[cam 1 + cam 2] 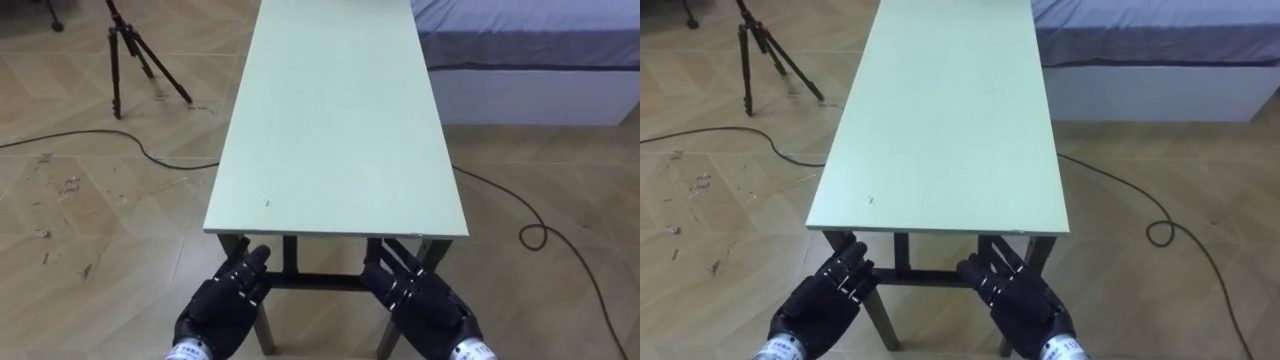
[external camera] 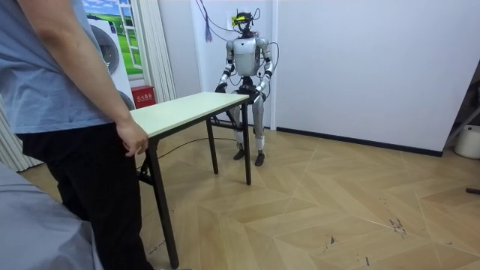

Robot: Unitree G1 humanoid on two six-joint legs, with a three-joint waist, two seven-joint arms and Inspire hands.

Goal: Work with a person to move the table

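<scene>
Left robot hand [image 1: 225, 300] and right robot hand [image 1: 420, 305], black, fingers straight and spread, sit just below near short edge of long pale-green, dark-legged bench [image 1: 335, 120] standing on floor, likely poised to lift; person's hand [image 2: 133, 140] at opposite edge.

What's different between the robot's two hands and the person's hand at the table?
The robot's left hand and right hand are black and reach, fingers straight, toward the table at its near end. The person's hand is bare and hangs loosely curled beside the far end. Shared: none plainly grips the table yet.
</scene>
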